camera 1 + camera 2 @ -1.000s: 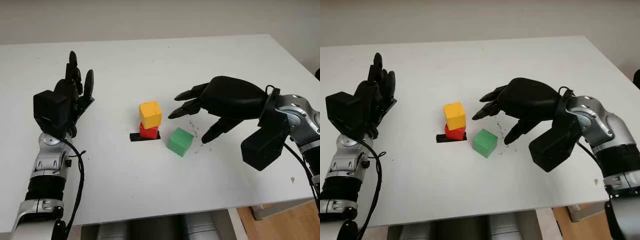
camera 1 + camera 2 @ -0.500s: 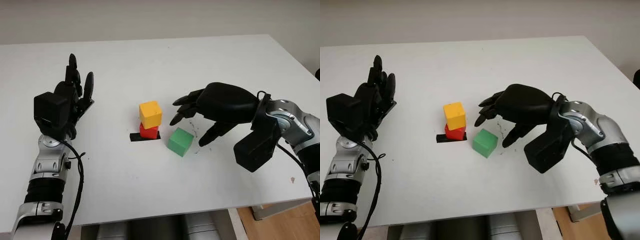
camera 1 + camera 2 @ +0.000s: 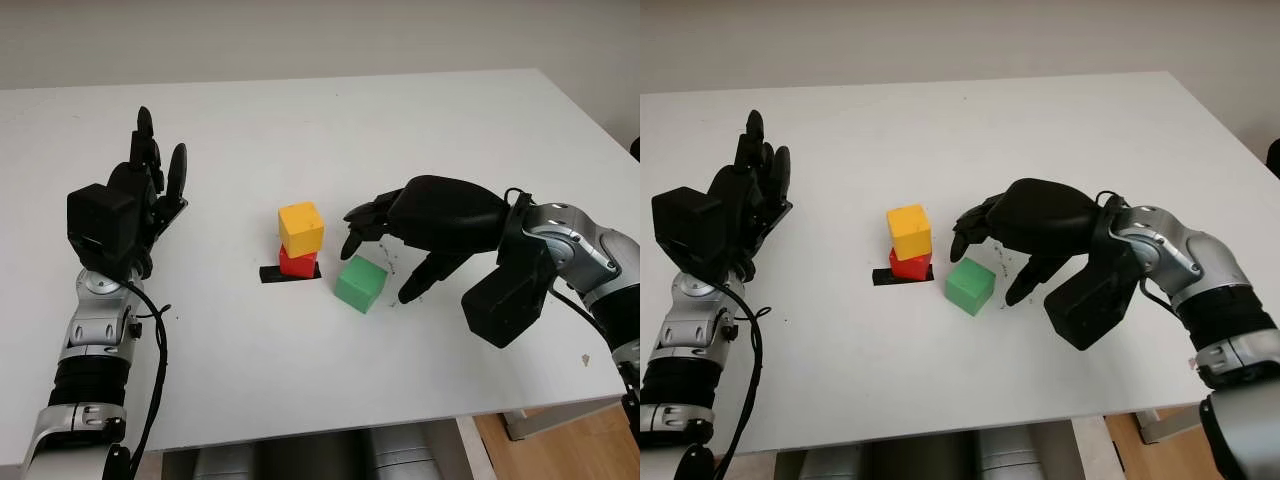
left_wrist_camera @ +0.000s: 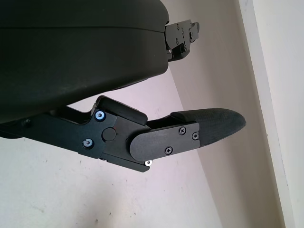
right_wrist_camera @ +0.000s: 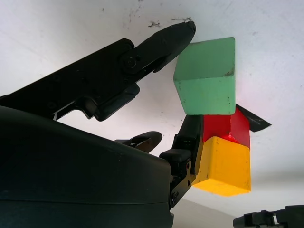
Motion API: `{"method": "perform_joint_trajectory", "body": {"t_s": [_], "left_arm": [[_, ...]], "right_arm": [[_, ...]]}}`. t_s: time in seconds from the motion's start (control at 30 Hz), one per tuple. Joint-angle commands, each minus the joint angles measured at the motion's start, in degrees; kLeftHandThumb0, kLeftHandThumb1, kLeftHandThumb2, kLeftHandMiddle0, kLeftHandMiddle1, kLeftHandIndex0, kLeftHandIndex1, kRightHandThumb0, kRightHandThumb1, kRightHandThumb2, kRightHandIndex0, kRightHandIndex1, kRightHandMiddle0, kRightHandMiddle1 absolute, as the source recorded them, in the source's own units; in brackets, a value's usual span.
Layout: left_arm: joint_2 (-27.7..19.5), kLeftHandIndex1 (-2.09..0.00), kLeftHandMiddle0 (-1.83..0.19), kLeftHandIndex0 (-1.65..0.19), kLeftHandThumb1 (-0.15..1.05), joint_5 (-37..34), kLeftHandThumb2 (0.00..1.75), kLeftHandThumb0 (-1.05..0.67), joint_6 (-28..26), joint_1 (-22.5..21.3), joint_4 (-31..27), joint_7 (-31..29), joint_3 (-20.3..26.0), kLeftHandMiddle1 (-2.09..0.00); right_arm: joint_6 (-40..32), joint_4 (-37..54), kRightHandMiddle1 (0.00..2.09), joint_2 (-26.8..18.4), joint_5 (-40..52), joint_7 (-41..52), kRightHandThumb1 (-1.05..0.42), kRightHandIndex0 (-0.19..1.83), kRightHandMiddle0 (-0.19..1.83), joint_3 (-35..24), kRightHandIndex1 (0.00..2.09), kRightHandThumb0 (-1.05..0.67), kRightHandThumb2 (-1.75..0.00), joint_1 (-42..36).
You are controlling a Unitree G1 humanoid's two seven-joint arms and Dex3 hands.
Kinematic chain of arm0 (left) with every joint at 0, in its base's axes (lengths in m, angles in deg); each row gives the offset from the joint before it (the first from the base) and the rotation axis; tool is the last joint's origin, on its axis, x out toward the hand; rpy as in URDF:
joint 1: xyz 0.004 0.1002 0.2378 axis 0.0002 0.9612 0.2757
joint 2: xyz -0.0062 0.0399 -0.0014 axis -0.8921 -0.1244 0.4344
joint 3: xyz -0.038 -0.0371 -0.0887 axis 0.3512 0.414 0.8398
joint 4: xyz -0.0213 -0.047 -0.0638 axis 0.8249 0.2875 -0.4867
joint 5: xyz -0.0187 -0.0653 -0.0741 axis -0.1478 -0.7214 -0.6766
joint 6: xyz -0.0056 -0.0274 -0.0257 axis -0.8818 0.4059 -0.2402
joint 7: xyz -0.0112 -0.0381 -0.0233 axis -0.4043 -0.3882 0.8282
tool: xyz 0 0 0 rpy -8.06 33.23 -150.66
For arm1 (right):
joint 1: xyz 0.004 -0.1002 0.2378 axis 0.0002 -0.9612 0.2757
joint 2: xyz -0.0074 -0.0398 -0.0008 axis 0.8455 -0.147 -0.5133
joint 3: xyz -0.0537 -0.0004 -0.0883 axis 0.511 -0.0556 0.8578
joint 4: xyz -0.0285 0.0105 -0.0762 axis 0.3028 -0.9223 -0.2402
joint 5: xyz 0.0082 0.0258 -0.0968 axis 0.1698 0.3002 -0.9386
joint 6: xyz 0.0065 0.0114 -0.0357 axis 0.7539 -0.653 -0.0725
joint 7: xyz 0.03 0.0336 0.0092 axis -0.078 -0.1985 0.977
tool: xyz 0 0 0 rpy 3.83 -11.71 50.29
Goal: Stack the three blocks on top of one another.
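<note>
A yellow block (image 3: 301, 228) sits on a red block (image 3: 296, 263), which stands on a black strip of tape (image 3: 271, 274) near the table's middle. A green block (image 3: 360, 283) lies on the table just right of that pair, also seen close up as the green block (image 5: 206, 77) in the right wrist view. My right hand (image 3: 385, 262) hovers open over the green block, its thumb (image 3: 420, 280) to the block's right and its fingers (image 3: 358, 228) behind it, not touching. My left hand (image 3: 140, 195) is open, raised upright at the left.
The white table (image 3: 300, 380) ends at a near edge at the bottom and a right edge by the wooden floor (image 3: 570, 440). Small dark marks (image 3: 392, 262) dot the surface right of the green block.
My right hand has moved down, closing in over the green block. The blocks and the left hand have not moved.
</note>
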Motion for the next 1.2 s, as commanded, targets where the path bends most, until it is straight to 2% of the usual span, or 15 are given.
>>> {"method": "perform_joint_trajectory", "body": {"t_s": [0.0, 0.47, 1.17], "left_arm": [[-0.44, 0.0, 0.19, 0.19, 1.05, 0.09, 0.63, -0.78, 0.26, 0.05, -0.84, 0.16, 0.25, 0.0], [-0.4, 0.0, 0.19, 0.19, 1.05, 0.57, 0.62, -0.79, 0.18, 0.46, -0.84, 0.22, 0.23, 0.0], [-0.35, 0.0, 0.19, 0.19, 1.05, 0.04, 0.61, -0.79, 0.65, 0.23, -0.2, -0.17, 0.36, 0.0]], "right_arm": [[0.58, -0.67, 0.86, 0.55, -0.05, -0.89, -0.81, 0.46, 0.29, 0.31, 0.05, -0.67, -0.06, 1.16], [2.29, -3.97, 0.94, 1.71, -2.03, -5.12, -0.81, 0.49, 0.3, 1.57, 0.07, -0.65, -0.06, 2.04], [5.16, -8.5, 1.16, 1.95, -6.27, -11.75, -0.85, 0.54, 0.44, 3.91, 0.11, -0.63, -0.06, 3.57]]}}
